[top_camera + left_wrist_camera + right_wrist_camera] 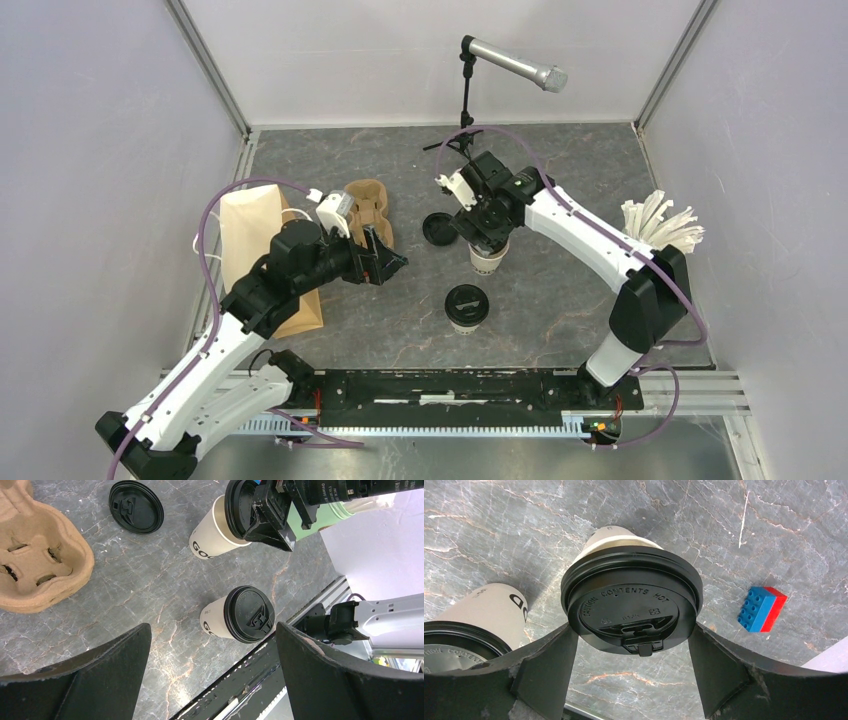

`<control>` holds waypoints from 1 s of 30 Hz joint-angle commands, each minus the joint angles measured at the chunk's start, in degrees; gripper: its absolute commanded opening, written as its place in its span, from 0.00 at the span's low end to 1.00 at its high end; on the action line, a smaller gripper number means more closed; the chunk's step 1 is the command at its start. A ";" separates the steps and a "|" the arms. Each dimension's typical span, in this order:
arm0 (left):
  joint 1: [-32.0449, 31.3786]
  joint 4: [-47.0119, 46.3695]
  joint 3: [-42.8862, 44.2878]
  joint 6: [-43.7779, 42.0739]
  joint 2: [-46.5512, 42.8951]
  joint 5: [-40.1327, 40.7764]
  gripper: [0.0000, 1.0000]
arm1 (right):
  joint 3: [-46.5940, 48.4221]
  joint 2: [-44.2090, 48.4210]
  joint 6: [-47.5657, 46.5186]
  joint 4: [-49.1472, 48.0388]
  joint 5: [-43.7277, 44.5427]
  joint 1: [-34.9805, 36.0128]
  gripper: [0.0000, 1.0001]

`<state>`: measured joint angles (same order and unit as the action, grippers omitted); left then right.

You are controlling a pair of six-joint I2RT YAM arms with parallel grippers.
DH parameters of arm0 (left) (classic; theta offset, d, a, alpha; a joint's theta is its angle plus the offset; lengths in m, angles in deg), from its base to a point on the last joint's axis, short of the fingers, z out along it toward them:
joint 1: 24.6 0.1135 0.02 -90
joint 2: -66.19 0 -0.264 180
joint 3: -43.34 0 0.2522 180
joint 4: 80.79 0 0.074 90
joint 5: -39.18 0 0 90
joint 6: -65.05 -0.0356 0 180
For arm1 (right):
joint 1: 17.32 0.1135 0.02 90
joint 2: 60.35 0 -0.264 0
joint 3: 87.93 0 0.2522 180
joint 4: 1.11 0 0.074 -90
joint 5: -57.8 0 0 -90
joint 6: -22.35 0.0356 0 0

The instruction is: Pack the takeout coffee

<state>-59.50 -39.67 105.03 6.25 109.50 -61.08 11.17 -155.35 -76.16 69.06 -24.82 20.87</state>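
Top: right fingers (487,237) over far cup (488,262) on desk (560,200); near cup (466,307) lidded, close by; carrier (368,208) left.
Left wrist: left fingers (212,632) wide, empty, aimed toward near cup.
Right wrist: fingers opening at lid (631,607) rim atop far cup; judged: press level, seat rim fully before lifting.

A robot lab test cell — plain pale walls (90,150) on metal posts (208,70) box in a grey marbled worktop (560,170). A microphone (515,65) on a stand rises at the back — two robot arms are bolted to a rail (460,385) at the front.
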 commanded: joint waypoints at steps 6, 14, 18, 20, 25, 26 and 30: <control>-0.24 -1.42 0.35 -2.81 -0.26 1.69 1.00 | 2.87 -0.16 -1.37 2.97 -0.37 -0.38 0.85; -0.20 -1.16 0.39 -2.99 -0.37 2.00 1.00 | 3.33 -2.44 -1.86 3.45 -0.41 -0.38 0.86; -0.18 -0.90 0.42 -2.99 -0.40 2.35 1.00 | 3.32 -3.12 -2.12 3.23 -0.38 -0.40 0.88; -0.17 -0.90 0.55 -3.10 -0.55 2.35 1.00 | 3.83 -3.49 -2.07 3.61 -0.04 -0.48 0.89; -0.17 -0.90 0.52 -3.13 -0.56 2.52 1.00 | 4.64 -2.66 -2.10 2.77 -0.86 -0.49 0.88; -0.17 -0.90 0.51 -3.25 -0.51 2.53 1.00 | 5.02 -2.56 -2.12 2.88 -0.97 -0.49 0.86; -0.22 -0.83 0.60 -3.21 -0.42 2.53 1.00 | 5.55 -2.06 -2.12 3.53 -1.02 -0.49 0.84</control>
<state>-59.50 -39.59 105.03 5.44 109.52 -59.80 13.88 -158.67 -78.00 71.96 -25.10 20.63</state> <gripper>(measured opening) 0.994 0.843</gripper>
